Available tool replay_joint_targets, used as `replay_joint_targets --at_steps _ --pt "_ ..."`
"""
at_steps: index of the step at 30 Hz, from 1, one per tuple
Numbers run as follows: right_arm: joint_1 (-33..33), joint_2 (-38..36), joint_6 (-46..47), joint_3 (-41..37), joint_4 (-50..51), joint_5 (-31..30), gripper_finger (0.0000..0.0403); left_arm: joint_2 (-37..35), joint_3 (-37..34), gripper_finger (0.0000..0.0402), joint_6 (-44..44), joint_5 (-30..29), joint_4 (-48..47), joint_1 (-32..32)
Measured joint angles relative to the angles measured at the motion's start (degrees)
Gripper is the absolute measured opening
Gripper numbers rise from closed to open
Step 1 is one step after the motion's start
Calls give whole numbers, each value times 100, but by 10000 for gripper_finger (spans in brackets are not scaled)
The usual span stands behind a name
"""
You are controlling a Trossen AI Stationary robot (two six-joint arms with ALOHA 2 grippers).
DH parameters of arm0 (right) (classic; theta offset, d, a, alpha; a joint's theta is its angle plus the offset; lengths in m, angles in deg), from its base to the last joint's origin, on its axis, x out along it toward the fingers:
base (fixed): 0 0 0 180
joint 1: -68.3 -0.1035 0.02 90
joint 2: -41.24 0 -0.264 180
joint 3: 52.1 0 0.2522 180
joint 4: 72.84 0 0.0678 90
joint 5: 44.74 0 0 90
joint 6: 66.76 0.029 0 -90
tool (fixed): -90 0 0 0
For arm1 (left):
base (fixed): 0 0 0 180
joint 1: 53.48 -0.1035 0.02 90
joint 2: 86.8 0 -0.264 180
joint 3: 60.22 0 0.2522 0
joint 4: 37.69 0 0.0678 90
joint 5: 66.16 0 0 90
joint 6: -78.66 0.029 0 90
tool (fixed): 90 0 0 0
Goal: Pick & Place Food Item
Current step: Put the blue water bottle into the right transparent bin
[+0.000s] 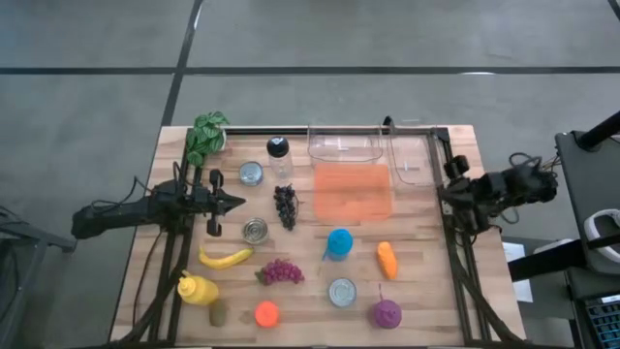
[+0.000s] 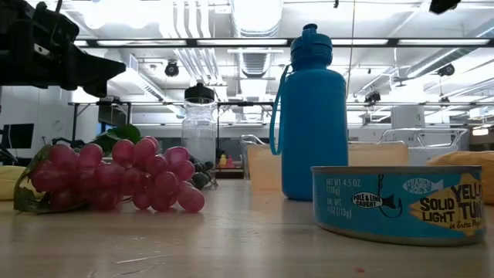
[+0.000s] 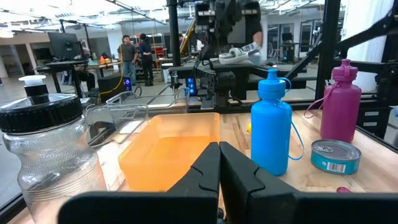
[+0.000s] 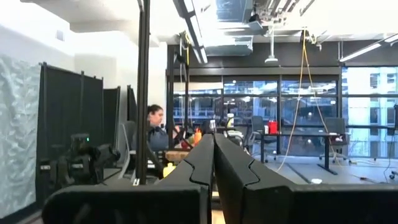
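High view: orange bin (image 1: 354, 191) empty; clear containers (image 1: 344, 142) behind empty.

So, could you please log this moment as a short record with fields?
left gripper: shut, empty, above the table's left side near the dark grapes
right gripper: shut, empty, at the table's right edge
orange bin: empty, beside the clear bins
food: banana, red grapes, carrot
blue bottle: upright, mid-table
progress: nothing picked yet
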Motion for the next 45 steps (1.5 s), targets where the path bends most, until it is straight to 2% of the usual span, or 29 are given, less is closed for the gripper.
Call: replay_joint_targets --at_steps 6,10,16,27,38,41,45 --pt "0 44 234 567 540 -9 8 0 0 6 0 0 2 -2" --pt "0 355 208 768 590 -181 8 1 -1 6 0 0 2 0" --pt "2 1226 3 1027 599 -620 8 1 -2 6 0 0 2 0" --pt "0 3046 -157 1780 586 -629 8 0 0 6 0 0 2 -2" --pt "0 4126 -126 2445 572 -628 9 2 0 6 0 0 2 0" --pt "0 4363 20 2581 571 -626 21 1 0 6 0 0 1 -2" --pt "1 4716 135 2759 584 -626 55 0 0 6 0 0 2 0"
